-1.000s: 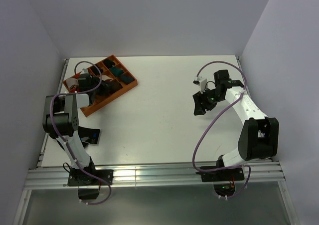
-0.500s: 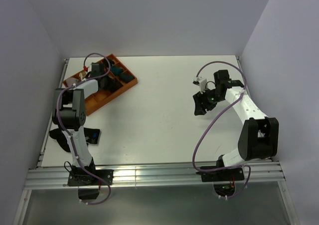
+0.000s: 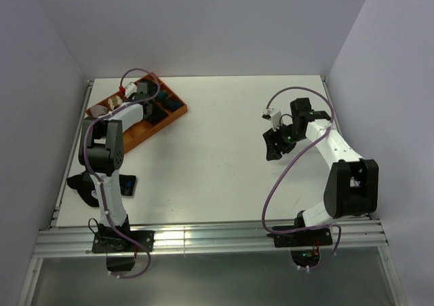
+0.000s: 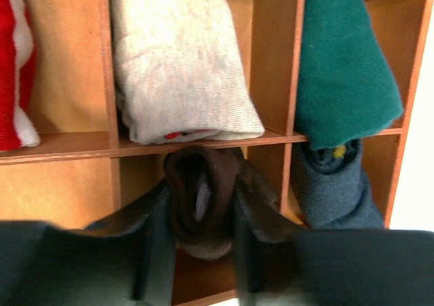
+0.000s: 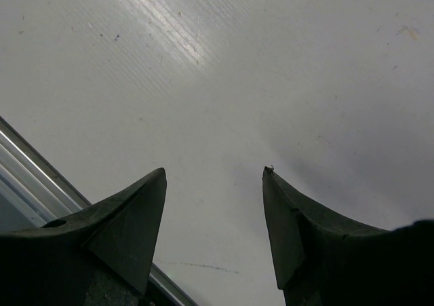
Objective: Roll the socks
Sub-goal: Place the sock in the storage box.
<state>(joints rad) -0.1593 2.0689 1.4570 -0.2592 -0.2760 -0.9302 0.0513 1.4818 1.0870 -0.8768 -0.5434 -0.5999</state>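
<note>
In the left wrist view my left gripper [image 4: 201, 201] is opening around the socks [image 4: 200, 197], a dark brown rolled bundle. The bundle sits between my two fingers in a compartment of the orange wooden tray [image 4: 68, 146]. In the top view the left gripper [image 3: 144, 94] reaches into the tray [image 3: 178, 114] at the table's far left. My right gripper [image 3: 273, 146] is open and empty, hovering over bare white table at the right; its fingertips [image 5: 154, 184] stand wide apart.
Other tray compartments hold a grey-white bundle [image 4: 180, 62], a teal one [image 4: 346, 68], a red and white one [image 4: 13, 62] and a dark blue one [image 4: 336, 187]. Two dark fabric pieces [image 3: 80, 186] [image 3: 127, 184] lie near the left arm's base. A metal rail [image 5: 41, 184] runs along the table's edge.
My left arm has swung farther out over the tray, turning the gripper but barely moving its fingers. This uncovered a dark piece at the table's left edge. The right arm barely moved.
</note>
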